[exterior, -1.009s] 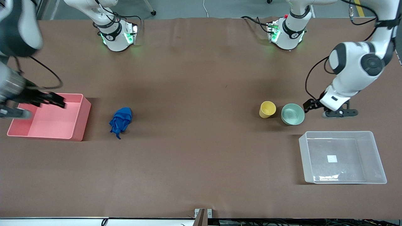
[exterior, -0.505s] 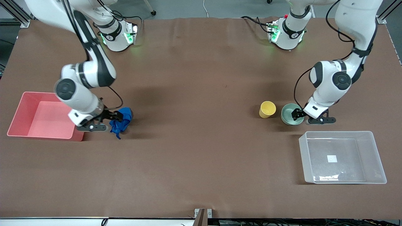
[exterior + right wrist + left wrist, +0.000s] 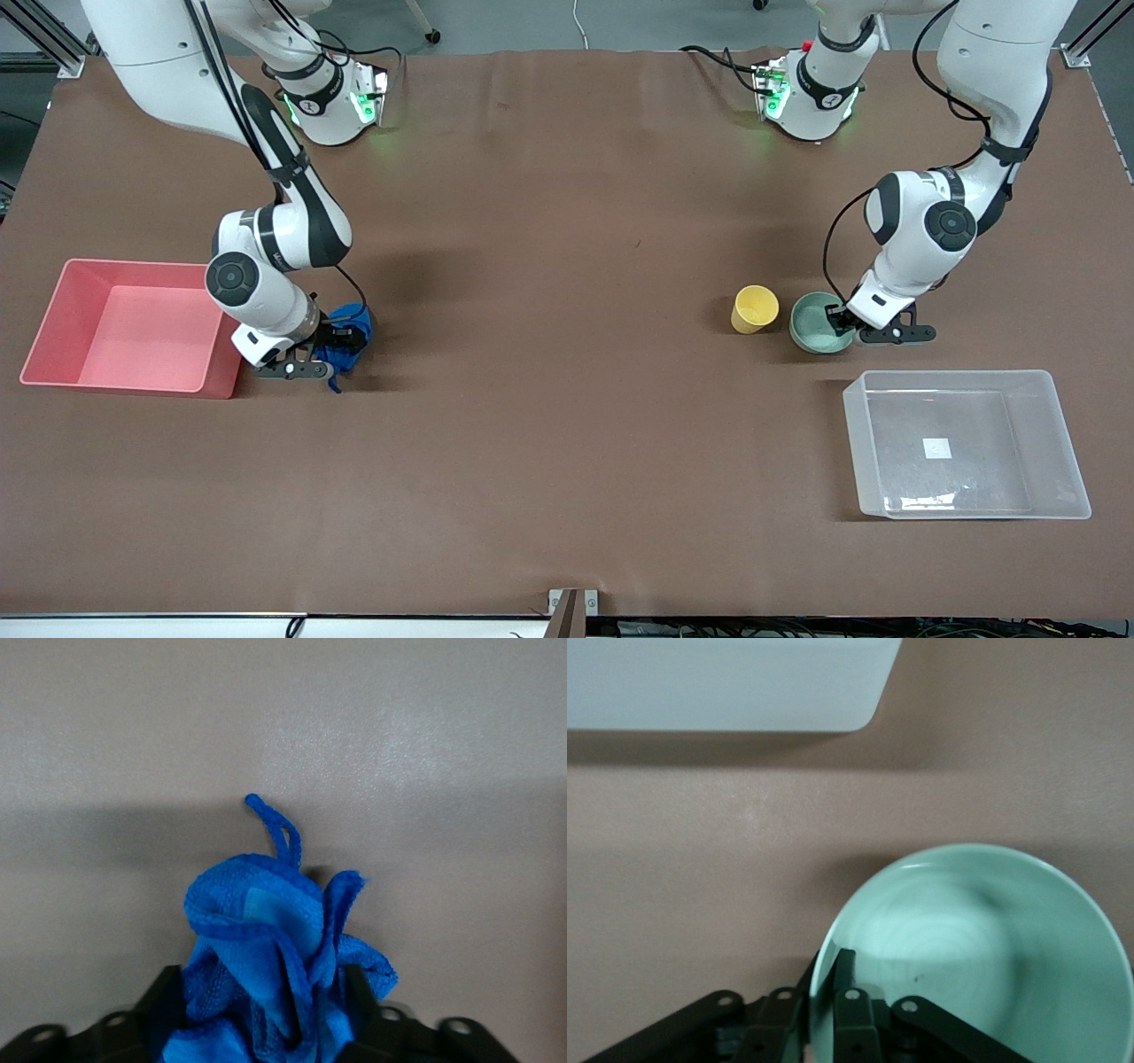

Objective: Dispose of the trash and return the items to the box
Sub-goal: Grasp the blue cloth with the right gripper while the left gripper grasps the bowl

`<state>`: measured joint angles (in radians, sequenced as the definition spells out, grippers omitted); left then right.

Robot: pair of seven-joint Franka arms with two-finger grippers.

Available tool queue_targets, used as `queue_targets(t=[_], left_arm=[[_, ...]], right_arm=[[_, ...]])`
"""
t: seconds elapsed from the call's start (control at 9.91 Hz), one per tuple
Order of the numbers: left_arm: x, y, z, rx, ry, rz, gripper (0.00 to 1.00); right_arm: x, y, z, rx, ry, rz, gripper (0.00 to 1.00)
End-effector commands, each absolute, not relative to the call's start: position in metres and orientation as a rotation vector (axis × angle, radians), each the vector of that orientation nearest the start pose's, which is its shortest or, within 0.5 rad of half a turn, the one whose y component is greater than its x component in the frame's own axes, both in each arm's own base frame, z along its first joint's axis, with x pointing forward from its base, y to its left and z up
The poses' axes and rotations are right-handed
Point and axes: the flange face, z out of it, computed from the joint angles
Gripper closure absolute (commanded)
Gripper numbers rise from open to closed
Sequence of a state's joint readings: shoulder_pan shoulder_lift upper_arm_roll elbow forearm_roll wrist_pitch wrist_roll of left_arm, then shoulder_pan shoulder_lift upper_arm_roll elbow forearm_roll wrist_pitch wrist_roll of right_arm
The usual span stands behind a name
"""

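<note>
While the right gripper (image 3: 341, 341) straddles the blue wad (image 3: 353, 319) beside the pink bin (image 3: 53, 306), the left gripper (image 3: 837, 323) pinches the mint-green bowl's (image 3: 811, 326) rim. Only the left grasp looks set. Next, I judge, each lifts: wad to pink bin, bowl to the clear box (image 3: 1059, 443).

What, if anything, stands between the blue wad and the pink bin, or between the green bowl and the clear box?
Nothing visible does. The blue wad, in the right hand, lies beside the pink bin, with bare table between. The green bowl, at the left hand, has only bare table before the clear box.
</note>
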<state>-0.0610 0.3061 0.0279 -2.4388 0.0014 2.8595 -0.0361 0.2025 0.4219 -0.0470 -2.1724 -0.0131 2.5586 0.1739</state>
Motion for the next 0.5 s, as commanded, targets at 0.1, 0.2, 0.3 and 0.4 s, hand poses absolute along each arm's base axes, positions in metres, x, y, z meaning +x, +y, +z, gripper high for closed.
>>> queue_targets(t=[0.1, 0.2, 0.3, 0.4], left_arm=[[0.491, -0.014, 0.238, -3.130, 0.038, -0.147, 1.00], [0.498, -0.012, 0.268, -3.131, 0.037, -0.137, 1.00], [0.518, -0.013, 0.299, -3.131, 0.036, -0.128, 1.00], [0.543, -0.013, 0.328, -3.131, 0.033, -0.132, 1.00]], right_arm=[[0.551, 0.087, 0.196, -3.176, 0.082, 0.028, 0.99], [0.556, 0.089, 0.202, -3.171, 0.132, 0.023, 0.99], [0.566, 0.106, 0.225, -3.177, 0.211, 0.079, 0.99], [0.585, 0.123, 0.271, -3.191, 0.219, 0.155, 0.99]])
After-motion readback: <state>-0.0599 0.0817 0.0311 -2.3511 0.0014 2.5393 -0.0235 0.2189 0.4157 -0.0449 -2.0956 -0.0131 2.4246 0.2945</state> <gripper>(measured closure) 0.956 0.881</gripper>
